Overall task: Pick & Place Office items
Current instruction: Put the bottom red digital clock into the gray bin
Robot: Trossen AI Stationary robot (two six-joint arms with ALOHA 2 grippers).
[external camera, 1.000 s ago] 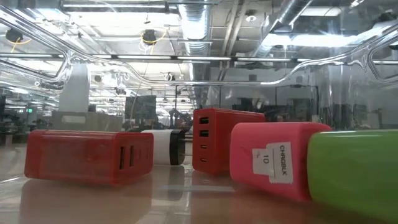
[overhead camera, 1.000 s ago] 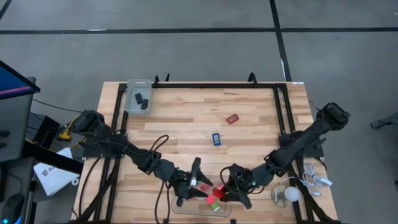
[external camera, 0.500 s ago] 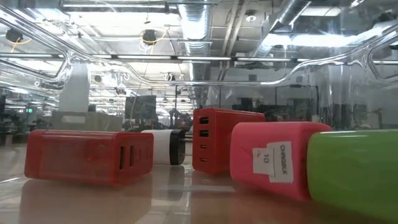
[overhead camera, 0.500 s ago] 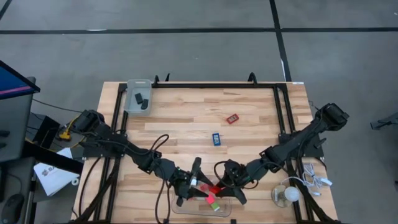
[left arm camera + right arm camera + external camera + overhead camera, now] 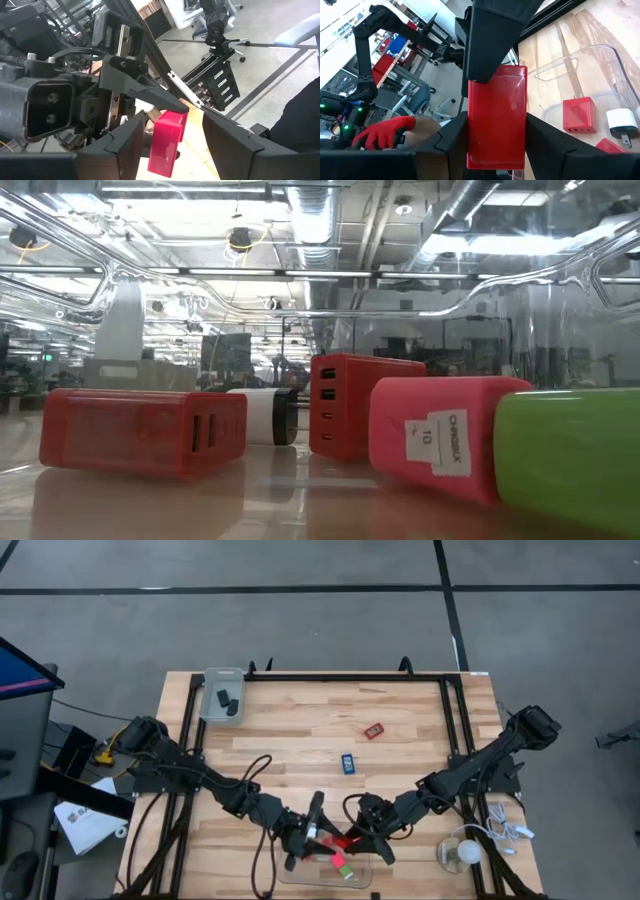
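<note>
Wooden counter point(image 5: 300, 730), high view. Left tool point(image 5: 318, 833) and right tool point(image 5: 355, 840) met at 6 o'clock over clear tray point(image 5: 365, 880), the right gripping one red block point(image 5: 343, 842), the left closing on it. Blue piece point(image 5: 347, 762) lay mid-counter; small red item point(image 5: 374, 730) at 1 o'clock.

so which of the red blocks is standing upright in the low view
The middle red block, its ports stacked vertically on its front. The red block on the left lies flat on its side.

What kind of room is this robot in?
Probably a robotics lab or workshop. A wooden table in a black frame stands on a bare grey floor, pipes and strip lights run overhead, and another robot arm stands behind.
</note>
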